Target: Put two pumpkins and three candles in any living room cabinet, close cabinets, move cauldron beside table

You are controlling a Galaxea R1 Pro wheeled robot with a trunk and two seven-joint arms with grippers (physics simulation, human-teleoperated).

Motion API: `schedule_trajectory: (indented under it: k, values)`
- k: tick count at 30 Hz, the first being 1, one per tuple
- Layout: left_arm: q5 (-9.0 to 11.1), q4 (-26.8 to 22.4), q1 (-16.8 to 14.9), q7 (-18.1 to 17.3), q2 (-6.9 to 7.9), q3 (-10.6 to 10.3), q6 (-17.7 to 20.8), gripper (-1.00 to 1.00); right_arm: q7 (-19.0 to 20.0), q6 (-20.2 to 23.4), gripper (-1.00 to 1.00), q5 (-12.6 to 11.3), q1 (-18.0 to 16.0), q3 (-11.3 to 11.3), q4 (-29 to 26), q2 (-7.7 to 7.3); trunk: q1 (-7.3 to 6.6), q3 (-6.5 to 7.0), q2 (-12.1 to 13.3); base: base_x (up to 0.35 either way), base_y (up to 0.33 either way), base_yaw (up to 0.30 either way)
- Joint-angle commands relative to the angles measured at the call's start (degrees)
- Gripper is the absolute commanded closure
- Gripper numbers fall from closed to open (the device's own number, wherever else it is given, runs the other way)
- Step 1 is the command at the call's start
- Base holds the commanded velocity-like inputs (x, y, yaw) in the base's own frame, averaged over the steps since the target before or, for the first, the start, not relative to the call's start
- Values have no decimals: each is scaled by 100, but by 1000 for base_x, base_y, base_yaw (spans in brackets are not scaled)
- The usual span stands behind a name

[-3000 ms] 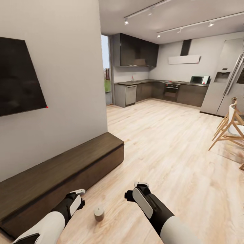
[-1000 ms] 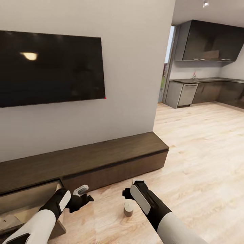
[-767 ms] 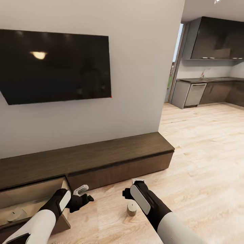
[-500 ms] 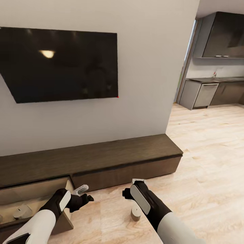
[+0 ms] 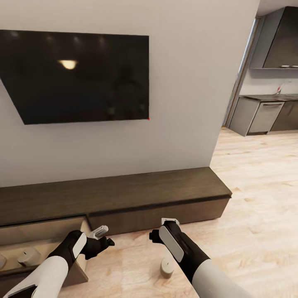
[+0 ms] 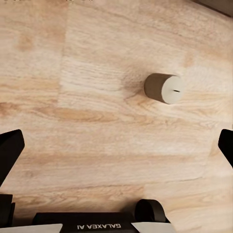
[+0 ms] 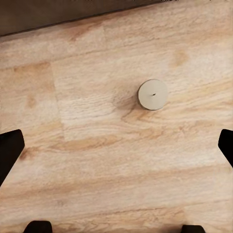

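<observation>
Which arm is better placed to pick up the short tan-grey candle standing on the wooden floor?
Probably the right: the right gripper hangs open almost above the short tan-grey candle. The left gripper is farther aside.

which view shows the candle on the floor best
The right wrist view: the candle is seen from straight above, whole, wick visible, on bare floor. The left wrist view shows it whole but slanted; the head view shows it small beside the right arm.

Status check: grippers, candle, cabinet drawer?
Left gripper and right gripper open, empty. Candle upright on floor below right gripper. Cabinet drawer open, candles inside.
</observation>
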Motion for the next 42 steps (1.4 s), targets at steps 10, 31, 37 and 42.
schedule_trajectory:
  k: [10, 31, 37, 42]
  values:
    - [8, 0, 0, -24, 5, 12, 30, -100, 25, -25, -100, 5, 2, 22, 11, -7, 0, 0, 0, 75, -84, 1]
    - [186, 0, 2, -2345, 530, -2, 655, -100, 31, -39, -100, -11, 27, -24, 61, 0, 461, -377, -842, 1, -1, 0]
    - [201, 0, 4, -2502, 581, 1, 811, -100, 24, -15, -100, -26, 1, -113, 85, -17, 593, -485, -1083, 0, 0, 0]
    - [209, 0, 3, -2536, 638, 13, 984, -100, 27, -5, -100, -29, 0, -190, 91, -14, 703, -575, -1283, 0, 0, 0]
